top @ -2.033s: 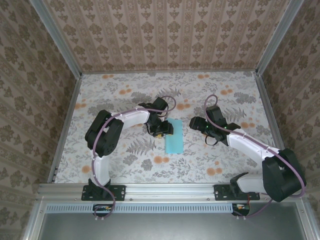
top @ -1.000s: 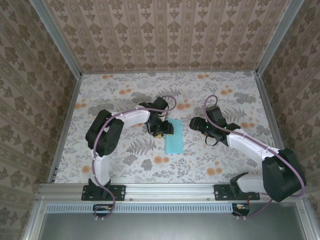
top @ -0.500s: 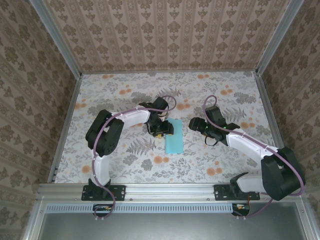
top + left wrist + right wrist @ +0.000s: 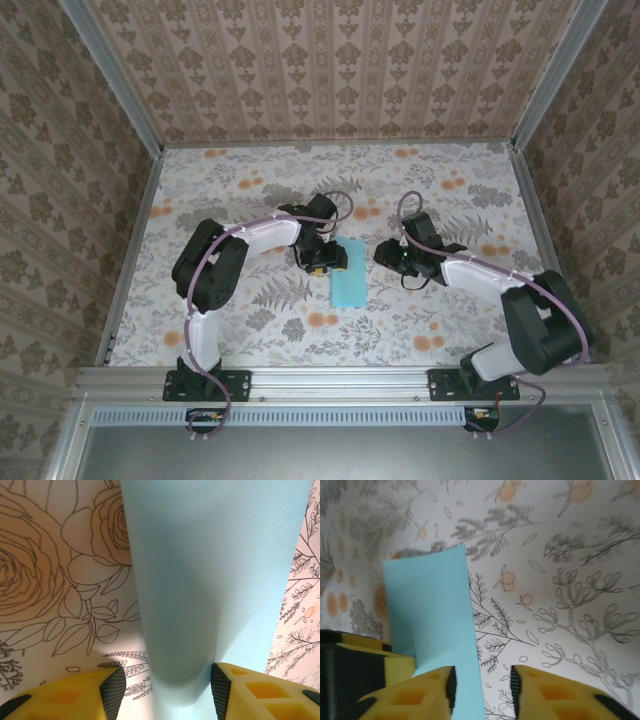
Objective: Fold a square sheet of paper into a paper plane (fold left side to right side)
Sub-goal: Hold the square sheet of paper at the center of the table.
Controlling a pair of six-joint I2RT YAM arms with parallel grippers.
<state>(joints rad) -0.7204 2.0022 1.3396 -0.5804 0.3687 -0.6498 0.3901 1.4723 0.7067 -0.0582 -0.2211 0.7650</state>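
Note:
The square sheet of paper (image 4: 348,277), light blue, lies folded into a narrow rectangle in the middle of the floral table; it has no paper plane shape. My left gripper (image 4: 327,259) sits low at the middle of the sheet's left edge. In the left wrist view the gripper (image 4: 167,694) is open, and the sheet's (image 4: 210,555) rounded fold bulges up between the fingers, against the right pad (image 4: 219,690). My right gripper (image 4: 384,255) hovers just right of the sheet. Its jaws (image 4: 482,687) stand narrowly open, with the sheet's (image 4: 427,605) right edge running beside the left finger (image 4: 451,685).
The left gripper's yellow and black finger (image 4: 362,662) shows at the lower left of the right wrist view. Aluminium rails (image 4: 330,378) border the table at the front and sides. Patterned walls (image 4: 340,70) enclose the back.
The right arm has swung left toward the sheet and its jaws have narrowed. The left arm and the sheet have stayed put.

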